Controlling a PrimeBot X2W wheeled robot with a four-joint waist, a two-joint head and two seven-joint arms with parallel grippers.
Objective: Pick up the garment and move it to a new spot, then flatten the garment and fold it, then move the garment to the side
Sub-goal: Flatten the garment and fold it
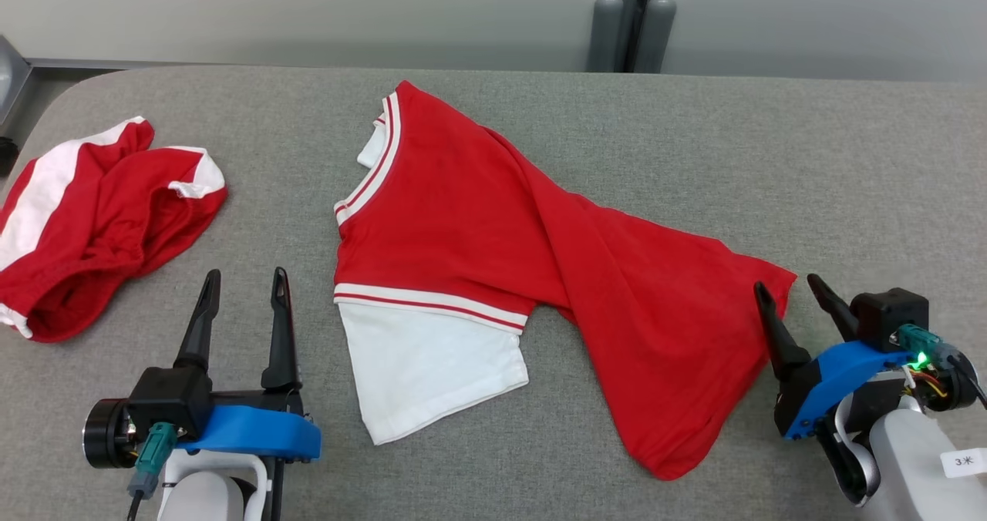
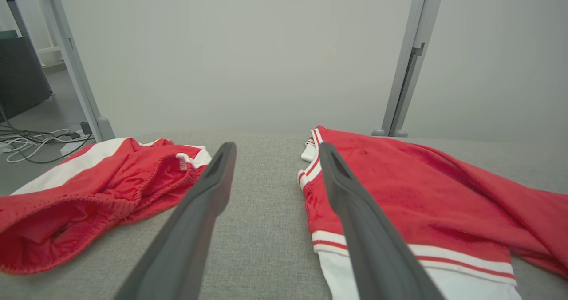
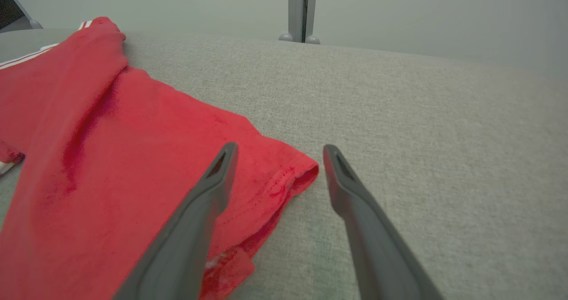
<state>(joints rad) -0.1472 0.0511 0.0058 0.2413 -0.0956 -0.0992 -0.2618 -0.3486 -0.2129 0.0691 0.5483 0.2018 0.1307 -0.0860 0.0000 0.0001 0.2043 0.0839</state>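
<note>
Left gripper (image 1: pixel 245 274): I see both fingers spread wide with nothing between them, pointing along a bare strip of the table.
Right gripper (image 1: pixel 786 284): it is also spread wide and empty. Its left finger lies over the corner of the shirt's hem (I cannot tell from here whether it touches the fabric), and its right finger is over bare table.
Red shirt (image 1: pixel 478 220): it lies on the table between my two grippers. It starts just right of the left gripper and runs across to the right gripper's fingertips. The body is twisted through the middle and not flat.
White sleeve (image 1: pixel 432 367): it lies flat just right of the left gripper's right finger, below a red-and-white striped band.
Red shorts (image 1: pixel 92 220): they are crumpled just left of the left gripper and apart from the shirt.
Table (image 1: pixel 694 136): the top is grey and cloth-covered, and it is bare to the right of the right gripper.
</note>
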